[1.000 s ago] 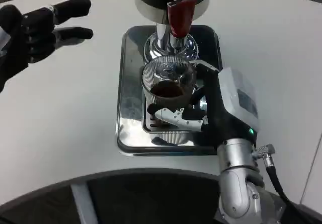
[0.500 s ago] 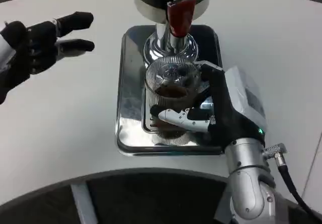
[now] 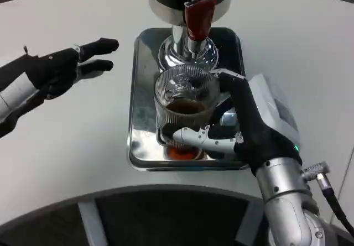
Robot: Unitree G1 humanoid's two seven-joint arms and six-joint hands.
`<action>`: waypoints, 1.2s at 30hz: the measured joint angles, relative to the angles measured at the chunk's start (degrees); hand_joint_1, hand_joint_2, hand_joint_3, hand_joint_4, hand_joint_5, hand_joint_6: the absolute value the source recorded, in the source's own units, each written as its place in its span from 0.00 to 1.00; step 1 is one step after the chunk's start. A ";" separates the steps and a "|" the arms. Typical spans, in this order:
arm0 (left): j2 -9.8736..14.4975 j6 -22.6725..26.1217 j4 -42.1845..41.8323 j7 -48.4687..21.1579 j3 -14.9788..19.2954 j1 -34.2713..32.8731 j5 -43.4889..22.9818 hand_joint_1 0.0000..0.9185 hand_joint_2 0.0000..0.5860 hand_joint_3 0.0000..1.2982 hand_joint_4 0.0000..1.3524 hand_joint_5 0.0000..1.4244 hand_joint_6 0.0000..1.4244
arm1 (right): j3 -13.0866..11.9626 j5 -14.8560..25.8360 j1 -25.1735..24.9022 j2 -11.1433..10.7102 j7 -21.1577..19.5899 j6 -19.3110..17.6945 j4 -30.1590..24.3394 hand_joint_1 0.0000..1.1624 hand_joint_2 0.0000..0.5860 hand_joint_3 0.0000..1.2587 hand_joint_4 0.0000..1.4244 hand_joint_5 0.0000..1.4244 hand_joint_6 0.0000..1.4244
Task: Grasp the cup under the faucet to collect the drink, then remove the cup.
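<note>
Lifted off the tray (image 3: 141,113), the cup (image 3: 185,110) sits gripped in my right hand (image 3: 243,130); left hand (image 3: 61,69), now lower, hovers open at frame left.

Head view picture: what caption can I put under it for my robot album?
Robot's right hand grips a ribbed glass cup of dark drink above the metal tray beneath the red faucet.

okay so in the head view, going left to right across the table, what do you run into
left hand → steel tray → ribbed glass cup with dark drink, under the red faucet lever → right hand, gripping the cup.
</note>
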 measured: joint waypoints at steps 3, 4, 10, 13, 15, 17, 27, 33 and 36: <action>-0.17 -1.76 -1.37 0.33 -0.21 1.22 0.20 0.00 0.07 0.05 0.00 0.01 0.00 | 0.28 -0.72 1.48 -0.08 0.98 0.13 -1.81 0.87 0.25 0.80 0.78 0.81 0.95; -0.18 -2.33 -1.74 0.50 -0.25 1.74 0.28 0.00 0.07 0.04 0.00 0.01 0.00 | 0.40 -0.81 2.05 -0.10 1.30 0.14 -2.51 0.87 0.25 0.80 0.78 0.81 0.95; -0.68 -6.73 -4.48 1.52 -0.92 4.86 2.39 0.00 0.06 0.01 0.00 0.00 0.00 | 1.50 -2.12 5.04 -0.27 2.82 0.21 -5.91 0.87 0.24 0.80 0.78 0.81 0.95; -1.08 -9.39 -6.20 2.02 -1.62 6.98 3.15 0.00 0.06 0.00 0.00 0.00 0.00 | 2.10 -2.61 6.54 -0.41 3.80 0.21 -7.54 0.88 0.23 0.80 0.78 0.81 0.95; -1.14 -11.13 -7.21 2.54 -2.11 8.41 4.67 0.00 0.06 0.00 0.00 0.00 0.00 | 2.40 -2.99 7.53 -0.58 4.50 0.21 -8.71 0.88 0.23 0.80 0.78 0.81 0.95; -1.17 -12.95 -8.07 3.35 -2.28 9.72 5.48 0.00 0.06 0.00 0.00 0.00 0.00 | 2.50 -3.18 8.30 -0.60 4.95 0.21 -9.69 0.88 0.23 0.80 0.78 0.81 0.96; -1.74 -20.91 -12.68 10.92 -2.38 18.25 12.41 0.00 0.06 0.00 0.00 0.00 0.00 | 3.93 -4.79 12.26 -0.73 6.83 0.20 -13.89 0.88 0.22 0.80 0.78 0.81 0.97; -2.27 -24.39 -14.39 17.17 -1.94 23.25 17.80 0.00 0.07 0.00 0.00 0.00 0.00 | 5.01 -5.88 14.67 -0.77 7.50 0.14 -16.16 0.88 0.22 0.80 0.78 0.81 0.97; -3.45 -25.22 -15.88 21.43 -1.68 26.21 21.61 0.00 0.07 0.00 0.00 0.00 0.00 | 5.63 -7.13 16.05 -0.82 8.00 0.02 -17.94 0.88 0.22 0.80 0.78 0.81 0.97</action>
